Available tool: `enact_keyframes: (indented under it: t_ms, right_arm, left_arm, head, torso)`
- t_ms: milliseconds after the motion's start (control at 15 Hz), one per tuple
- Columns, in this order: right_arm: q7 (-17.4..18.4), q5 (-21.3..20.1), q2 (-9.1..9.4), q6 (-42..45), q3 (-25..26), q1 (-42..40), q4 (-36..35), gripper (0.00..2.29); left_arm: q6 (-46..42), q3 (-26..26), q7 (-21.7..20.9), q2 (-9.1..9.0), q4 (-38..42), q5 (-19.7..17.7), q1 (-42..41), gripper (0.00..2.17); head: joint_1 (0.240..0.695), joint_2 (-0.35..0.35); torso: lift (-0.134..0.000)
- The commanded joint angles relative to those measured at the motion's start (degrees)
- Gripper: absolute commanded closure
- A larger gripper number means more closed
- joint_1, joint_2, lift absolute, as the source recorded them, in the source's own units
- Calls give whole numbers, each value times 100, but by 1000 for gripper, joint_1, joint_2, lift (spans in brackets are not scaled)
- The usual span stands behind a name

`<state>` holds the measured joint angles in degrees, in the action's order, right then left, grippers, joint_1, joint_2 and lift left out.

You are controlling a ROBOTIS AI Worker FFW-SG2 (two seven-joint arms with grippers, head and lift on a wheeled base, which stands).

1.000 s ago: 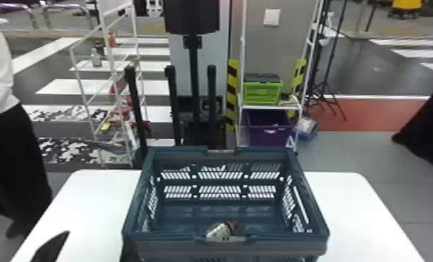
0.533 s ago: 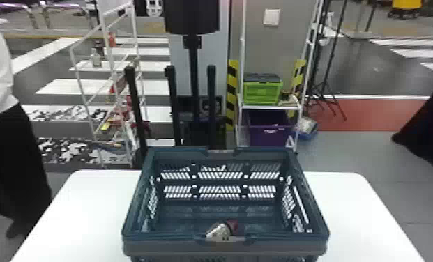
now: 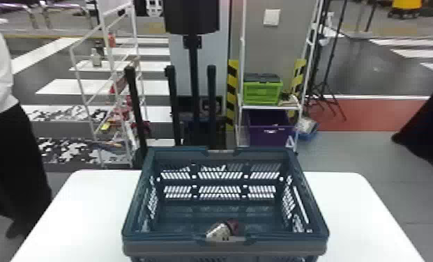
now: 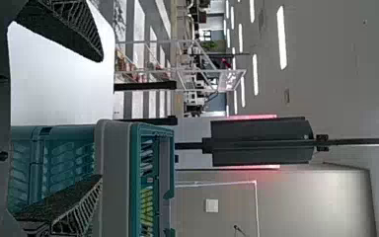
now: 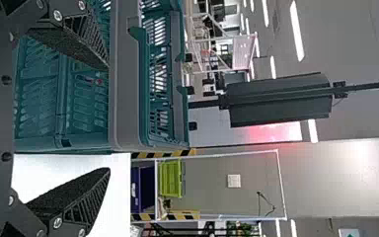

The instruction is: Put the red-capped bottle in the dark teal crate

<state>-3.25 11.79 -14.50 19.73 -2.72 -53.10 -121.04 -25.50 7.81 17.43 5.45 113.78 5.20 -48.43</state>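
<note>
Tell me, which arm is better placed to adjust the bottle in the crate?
Probably the right: the red cap points that way, and the open right gripper faces the dark teal crate, while the open left gripper lines up with its left corner.

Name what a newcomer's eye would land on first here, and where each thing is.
Probably the large, slatted dark teal crate, standing on the white table. Inside, by its near wall, is the pale, red-capped bottle. Farther back, a lime green plastic box stands out on a white-framed rack.
</note>
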Motion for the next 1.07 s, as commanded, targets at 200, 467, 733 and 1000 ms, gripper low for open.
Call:
enact_keyframes:
  t_ms: [200, 467, 733, 1000]
  right_arm:
    - [0, -1, 0, -88, 8, -7, -16, 154]
    - [0, -1, 26, -158, 8, -16, -34, 154]
    - [9, -1, 9, -264, 17, 10, -43, 154]
    - [9, 8, -35, -194, 17, -7, -69, 154]
  left_arm:
    - [-56, 1, -29, 0, 66, 8, -35, 46]
    - [-73, 1, -29, -18, 66, 8, -62, 46]
    - [-126, 1, -47, -106, 13, 16, -105, 49]
    - [-144, 18, -73, -176, -40, 52, -105, 49]
  head:
    - [499, 0]
    - [499, 0]
    - [499, 0]
    - [499, 0]
  torso:
    - [0]
    - [0]
    - [0]
    - [0]
